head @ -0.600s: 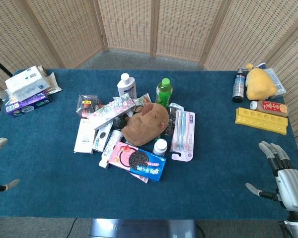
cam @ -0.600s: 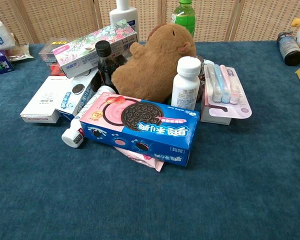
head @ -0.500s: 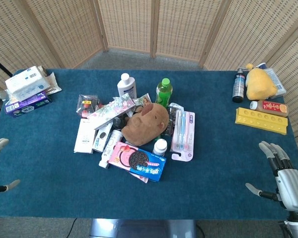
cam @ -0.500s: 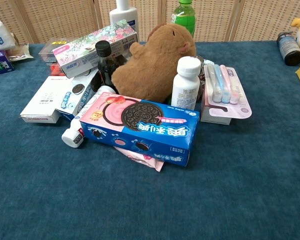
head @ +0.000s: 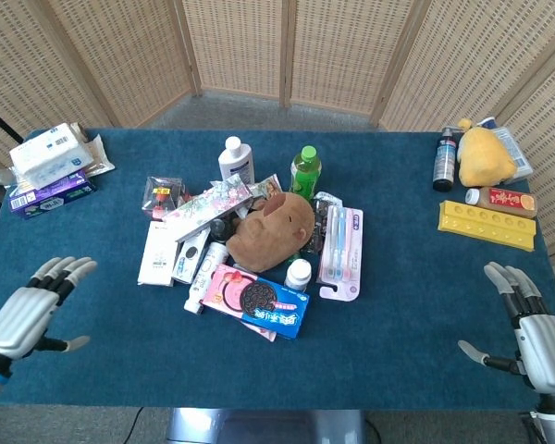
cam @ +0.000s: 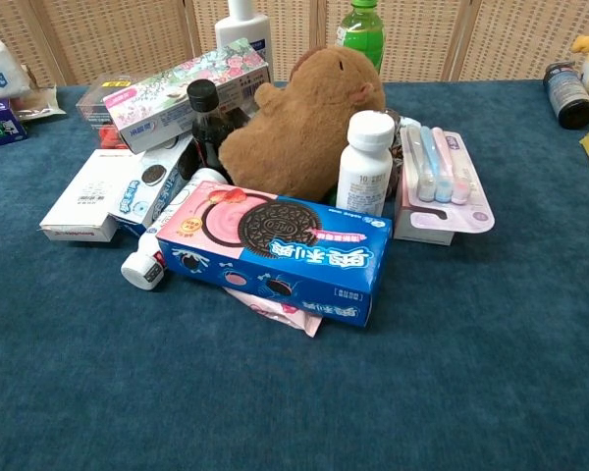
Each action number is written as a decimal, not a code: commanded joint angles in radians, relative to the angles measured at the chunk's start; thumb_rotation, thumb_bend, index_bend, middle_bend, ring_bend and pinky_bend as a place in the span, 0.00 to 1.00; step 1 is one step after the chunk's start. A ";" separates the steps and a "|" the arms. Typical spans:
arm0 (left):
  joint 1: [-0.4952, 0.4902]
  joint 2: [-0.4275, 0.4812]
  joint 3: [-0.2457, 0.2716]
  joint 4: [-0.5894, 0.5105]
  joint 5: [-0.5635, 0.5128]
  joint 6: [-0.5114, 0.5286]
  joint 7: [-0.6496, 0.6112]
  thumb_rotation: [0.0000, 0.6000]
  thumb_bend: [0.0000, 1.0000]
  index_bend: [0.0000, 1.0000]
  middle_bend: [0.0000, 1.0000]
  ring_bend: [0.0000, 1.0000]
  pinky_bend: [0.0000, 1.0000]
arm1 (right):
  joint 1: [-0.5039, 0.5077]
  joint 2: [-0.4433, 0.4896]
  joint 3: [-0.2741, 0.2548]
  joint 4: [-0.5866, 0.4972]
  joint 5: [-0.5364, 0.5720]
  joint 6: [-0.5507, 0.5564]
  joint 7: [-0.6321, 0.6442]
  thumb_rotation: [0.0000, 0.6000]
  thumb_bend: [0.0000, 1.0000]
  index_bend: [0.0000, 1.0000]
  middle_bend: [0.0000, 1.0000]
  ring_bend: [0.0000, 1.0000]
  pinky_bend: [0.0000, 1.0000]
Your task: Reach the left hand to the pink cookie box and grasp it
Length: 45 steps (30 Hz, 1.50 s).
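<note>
Left hand: the grey-and-white five-finger left hand [head: 23,317] is empty, fingers spread apart, hovering over the near left corner of the blue felt-covered surface [head: 102,361]; the chest view does not show it.
Just changed: a moment ago only its fingertips showed at the left edge of the head view; now the whole palm and fingers are in view, further in over the surface.
Meaning for the task: I judge the reach has only begun; the hand is well apart from the box and no grasp is under way.
Pink cookie box: the long pink-and-blue cardboard cookie box with a dark sandwich cookie printed on it [head: 256,300] lies flat at the near edge of the pile in the middle of the surface, its pink end toward the left hand; in the chest view [cam: 275,247] it rests on a thin pink packet [cam: 275,308].
Neighbours: the brown plush animal [head: 273,229] sits just behind the box, and a small white pill bottle [head: 299,274] stands just beside its far right end.
Unchanged: the box and pile lie as in the earlier frames.
Right hand: the matching right hand [head: 527,333] is empty with fingers apart at the near right corner, barely moved.
Next move: the left hand likely needs to travel right, toward the box's pink end.
</note>
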 commanded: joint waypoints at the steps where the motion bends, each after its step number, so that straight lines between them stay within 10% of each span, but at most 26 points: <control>1: -0.112 -0.061 -0.055 -0.028 -0.016 -0.120 0.113 1.00 0.00 0.00 0.00 0.00 0.00 | 0.000 0.001 0.000 0.000 0.001 0.000 0.003 1.00 0.00 0.00 0.00 0.00 0.00; 14: -0.411 -0.330 -0.154 -0.037 -0.419 -0.371 0.527 1.00 0.00 0.00 0.00 0.00 0.00 | -0.004 0.025 0.008 0.001 0.011 0.014 0.061 1.00 0.00 0.00 0.00 0.00 0.00; 25: -0.579 -0.527 -0.115 0.004 -0.719 -0.299 0.781 1.00 0.00 0.00 0.00 0.00 0.00 | -0.007 0.044 0.014 0.000 0.017 0.026 0.112 1.00 0.00 0.00 0.00 0.00 0.00; 42: -0.717 -0.655 -0.070 0.077 -0.901 -0.217 0.888 1.00 0.00 0.02 0.00 0.00 0.00 | -0.012 0.053 0.024 0.001 0.025 0.040 0.140 1.00 0.00 0.00 0.00 0.00 0.00; 45: -0.720 -0.681 -0.058 0.092 -0.878 -0.178 0.897 1.00 0.00 0.23 0.17 0.33 0.40 | -0.013 0.054 0.026 0.002 0.027 0.041 0.144 1.00 0.00 0.00 0.00 0.00 0.00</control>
